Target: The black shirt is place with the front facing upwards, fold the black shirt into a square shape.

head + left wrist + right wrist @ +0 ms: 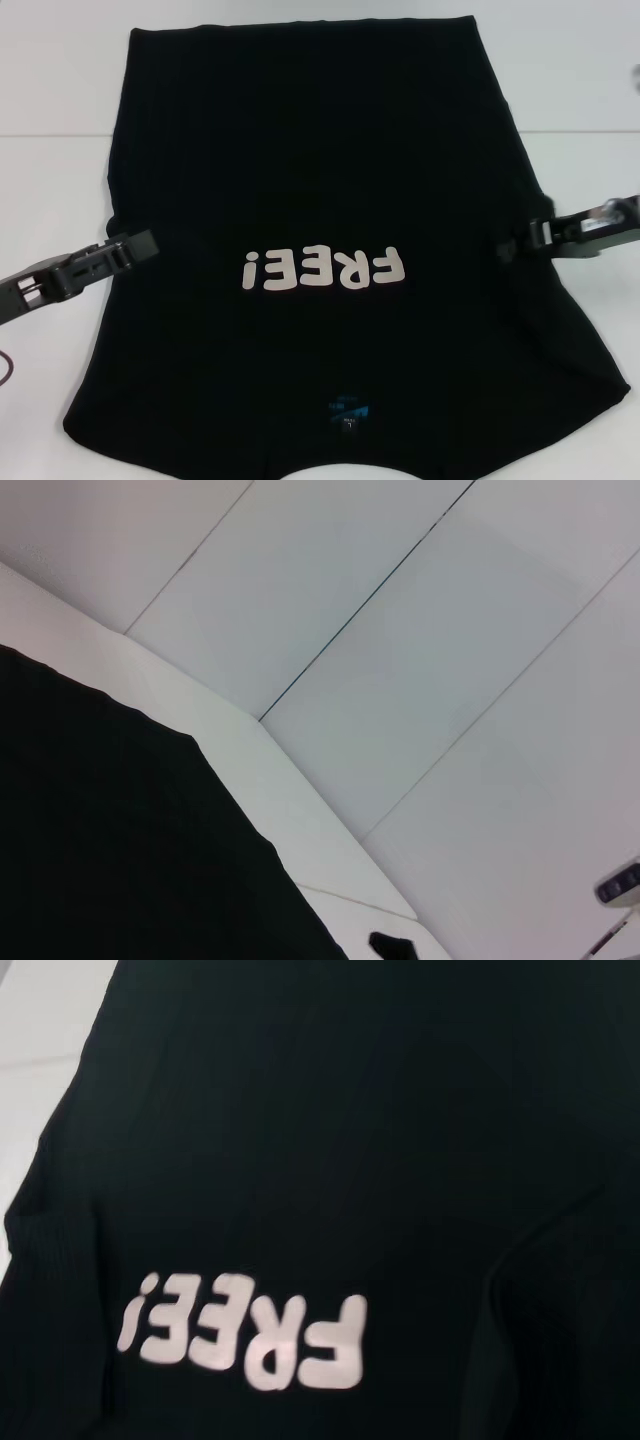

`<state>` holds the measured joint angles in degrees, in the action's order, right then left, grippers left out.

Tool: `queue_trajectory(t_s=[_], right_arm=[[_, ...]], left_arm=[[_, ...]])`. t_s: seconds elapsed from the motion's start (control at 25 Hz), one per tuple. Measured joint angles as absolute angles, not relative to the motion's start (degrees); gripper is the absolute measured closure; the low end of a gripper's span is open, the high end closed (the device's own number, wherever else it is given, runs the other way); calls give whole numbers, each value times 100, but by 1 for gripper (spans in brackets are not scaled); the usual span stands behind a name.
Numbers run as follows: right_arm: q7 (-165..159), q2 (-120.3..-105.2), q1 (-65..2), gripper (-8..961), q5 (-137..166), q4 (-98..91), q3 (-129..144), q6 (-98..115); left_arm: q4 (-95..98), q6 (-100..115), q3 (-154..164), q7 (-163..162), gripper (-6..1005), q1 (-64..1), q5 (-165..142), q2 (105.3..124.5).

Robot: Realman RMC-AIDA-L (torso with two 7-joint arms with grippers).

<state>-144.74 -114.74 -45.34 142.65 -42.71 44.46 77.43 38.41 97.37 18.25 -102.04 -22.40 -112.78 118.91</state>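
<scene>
The black shirt (pixel 300 150) lies spread flat on the white table (pixel 60 180), front up. Its white "FREE!" print (pixel 320 270) reads upside down from my side, and the small blue neck label (pixel 348 412) is at the near edge. My left gripper (pixel 140 245) is at the shirt's left side edge, level with the print. My right gripper (pixel 512 243) is at the right side edge, its tip over the cloth. The left wrist view shows shirt cloth (pixel 100 830) on the table. In the right wrist view, the shirt (pixel 350 1110) and its print (pixel 245 1335) fill the picture.
White table shows on both sides of the shirt and beyond its far hem, with a pale wall (pixel 400 630) behind it. A thin reddish cable (pixel 5 370) curls at the near left edge.
</scene>
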Motion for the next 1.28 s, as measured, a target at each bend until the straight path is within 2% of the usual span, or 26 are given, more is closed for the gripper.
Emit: queue_trajectory(t_s=[0.16, 0.32, 0.56, 0.68, 1.0, 1.12, 1.28], right_arm=[[-14340, -11502, -4691, 917, 14237, -3982, 4519, 7637], [-14333, -11428, -4701, 831, 14226, -3841, 4505, 7641], [-14237, -11285, -4529, 701, 13839, -3898, 4085, 7665], [-14210, -11202, -4468, 583, 13573, -3927, 4011, 7674], [-14177, -11140, -4454, 242, 13426, -3929, 4014, 7697], [-14117, -11139, -4451, 194, 13424, -3929, 4035, 7705], [-14063, -11153, -4424, 195, 13420, -3920, 4038, 7740]], left_arm=[[3841, 9728, 1789, -10204, 281, -2227, -11276, 11891], [3843, 9775, 1751, -10347, 284, -2203, -11286, 11837], [3888, 10102, 1815, -11541, 288, -2029, -11647, 11483], [4068, 10406, 1787, -12331, 291, -1867, -12065, 11346], [4360, 10367, 1740, -13232, 297, -1563, -12739, 11410], [4362, 10182, 1743, -13221, 299, -1506, -12862, 11426], [4327, 9936, 1770, -13192, 302, -1534, -13181, 11435]])
